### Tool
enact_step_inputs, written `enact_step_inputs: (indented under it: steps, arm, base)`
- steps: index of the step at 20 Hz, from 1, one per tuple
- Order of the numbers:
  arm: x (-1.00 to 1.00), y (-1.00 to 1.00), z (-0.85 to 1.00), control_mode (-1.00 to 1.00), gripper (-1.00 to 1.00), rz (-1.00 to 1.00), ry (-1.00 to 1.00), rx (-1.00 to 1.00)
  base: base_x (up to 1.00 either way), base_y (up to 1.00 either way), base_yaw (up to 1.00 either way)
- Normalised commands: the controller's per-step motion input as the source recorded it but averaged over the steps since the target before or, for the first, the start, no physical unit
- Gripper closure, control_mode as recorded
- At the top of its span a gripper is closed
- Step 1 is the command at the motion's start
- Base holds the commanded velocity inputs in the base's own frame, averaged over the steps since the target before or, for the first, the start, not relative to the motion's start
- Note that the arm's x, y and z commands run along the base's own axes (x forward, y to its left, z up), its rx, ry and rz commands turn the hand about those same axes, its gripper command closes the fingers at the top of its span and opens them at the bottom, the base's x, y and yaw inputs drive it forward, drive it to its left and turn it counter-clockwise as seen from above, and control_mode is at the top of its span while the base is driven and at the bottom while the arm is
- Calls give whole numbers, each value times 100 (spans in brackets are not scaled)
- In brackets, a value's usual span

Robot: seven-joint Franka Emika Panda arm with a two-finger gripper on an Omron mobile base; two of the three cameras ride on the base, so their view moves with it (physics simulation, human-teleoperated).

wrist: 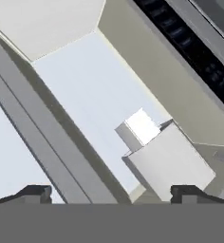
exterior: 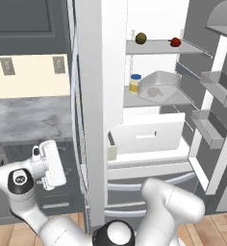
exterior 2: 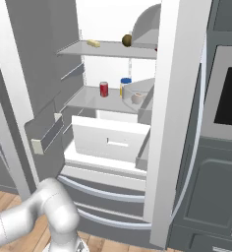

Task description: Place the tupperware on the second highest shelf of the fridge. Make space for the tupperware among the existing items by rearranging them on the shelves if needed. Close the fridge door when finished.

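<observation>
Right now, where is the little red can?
In the right base view, the red can stands on the fridge's second highest shelf, left of the yellow blue-lidded jar and below the top shelf.

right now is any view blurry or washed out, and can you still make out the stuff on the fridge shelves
Left base view: sharp, flat lighting; the tupperware reads pale and see-through on its shelf. Right base view: fridge back wall blown out white, the red can still clear. Hand view: soft and blocky, the end effector fingertips dark at the bottom edge.
</observation>
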Motion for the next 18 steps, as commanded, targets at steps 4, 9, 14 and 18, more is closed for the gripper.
enact_step_inputs:
  steps: [4,9,14,18]
  arm:
    - [26,-94,0,-100,-100,3,38,-3]
    - [49,-100,0,-100,-100,11,30,0]
    - [56,-100,9,-100,-100,21,18,0]
    - [46,-100,19,-100,-100,21,10,0]
  base:
    - [0,0,0]
    - [0,0,0]
    - [0,0,0]
    - [0,0,0]
